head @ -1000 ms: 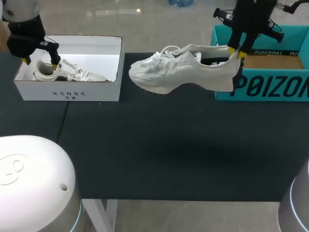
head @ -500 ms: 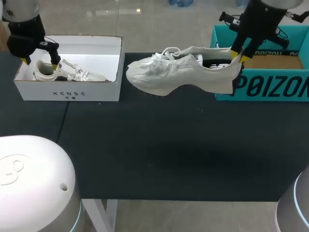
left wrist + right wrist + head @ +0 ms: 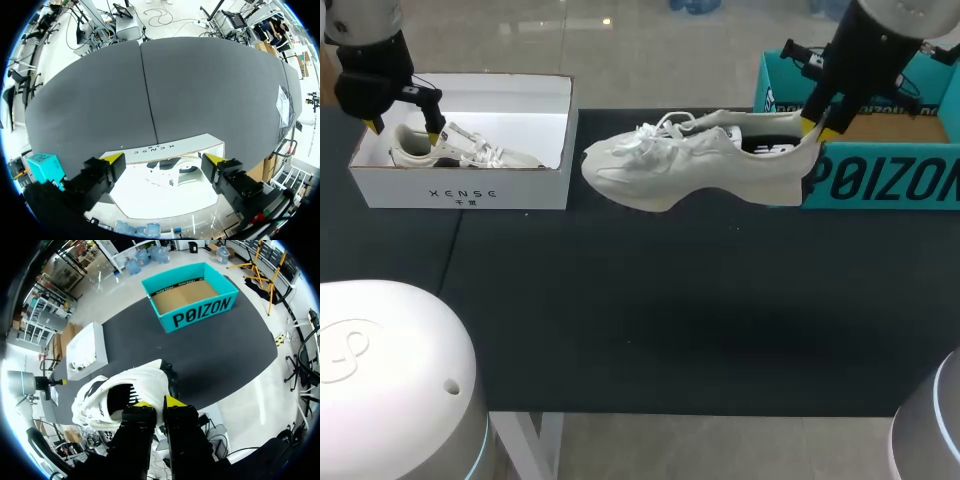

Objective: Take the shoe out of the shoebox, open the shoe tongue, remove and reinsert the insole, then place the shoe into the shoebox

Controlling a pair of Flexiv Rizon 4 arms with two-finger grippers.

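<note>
Heel is where the white shoe (image 3: 700, 165) is held: the right gripper (image 3: 812, 125) has its 2 yellow tips pinched together on the heel collar, 1 inside the opening and 1 outside, as the right wrist view shows (image 3: 155, 402). The shoe (image 3: 100, 395) hangs in the air above the dark table (image 3: 650, 300), outside the teal shoebox (image 3: 880, 185), its heel near that box's front corner. Its long axis runs across the table from side to side, roughly level, heel toward my right arm and toe pointing toward the white box (image 3: 460, 185). Laces and tongue face up.

The left gripper (image 3: 405, 128) hangs over the white box with its fingers spread wide, touching nothing; a second shoe (image 3: 460, 150) lies inside, below and between the tips in the left wrist view (image 3: 163, 158). It is well apart from the held shoe's toe, so the right arm alone has charge of it. My guess is that lowering the sole flat onto the table comes next, and the toe end will be the left arm's side to work the tongue.

Both boxes carry printed lettering on their front walls: large black letters on the teal, small dark ones on the white.
</note>
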